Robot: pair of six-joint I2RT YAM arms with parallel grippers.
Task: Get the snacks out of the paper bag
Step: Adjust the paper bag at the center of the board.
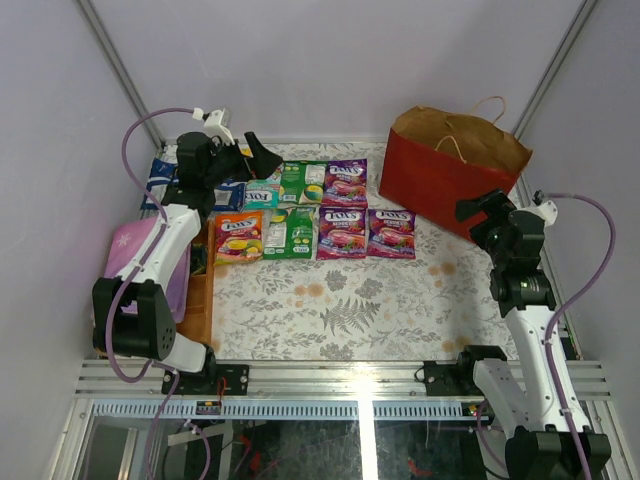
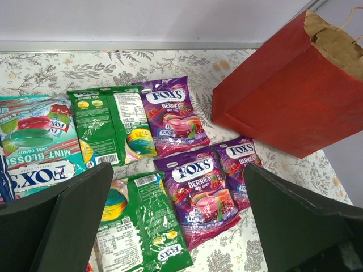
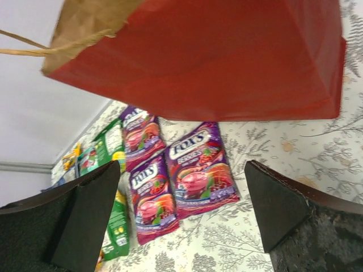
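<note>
The red paper bag [image 1: 450, 175] stands upright at the back right, its brown mouth open; what is inside is hidden. Several snacks lie flat in two rows left of it: purple packets [image 1: 391, 233] [image 1: 341, 232] [image 1: 346, 180], green ones [image 1: 290, 232], a teal one [image 1: 262, 190] and an orange one [image 1: 238, 236]. My left gripper [image 1: 250, 160] hovers open over the rows' back left, empty [image 2: 177, 170], above the teal packet. My right gripper [image 1: 478, 212] is open and empty [image 3: 182, 164] just in front of the bag [image 3: 215, 56].
Blue-and-white packs [image 1: 160, 180] lie at the far left behind the left arm. A pink folded cloth [image 1: 135, 250] and an orange-brown wooden tray [image 1: 198, 300] sit along the left edge. Grey walls close in the back and sides.
</note>
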